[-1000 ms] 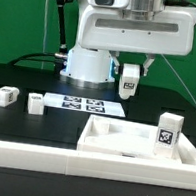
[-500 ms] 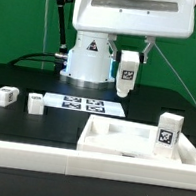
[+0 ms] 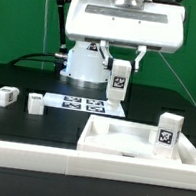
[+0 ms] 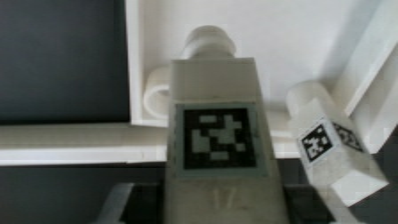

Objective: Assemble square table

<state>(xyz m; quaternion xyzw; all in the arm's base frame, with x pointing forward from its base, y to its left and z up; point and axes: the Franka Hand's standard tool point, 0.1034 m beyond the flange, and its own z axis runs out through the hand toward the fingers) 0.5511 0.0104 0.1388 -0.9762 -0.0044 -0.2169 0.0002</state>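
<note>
One small white plastic block leg point(image 3: 117, 84), tagged in black and white, is clamped upright in my gripper point(image 3: 122, 65). It hangs in the air above the black table, behind the large white plastic square top with its raised rim point(image 3: 109, 146). A second leg point(image 3: 166, 132) stands on that top at the exterior view's right. A third leg point(image 3: 3, 96) and a fourth leg point(image 3: 34, 101) sit loose at the exterior view's left. I judge this to be the carry of a leg toward the top. Next I must line its round peg end point(image 4: 210, 42) up over a free corner, lower it, and turn it in.
</note>
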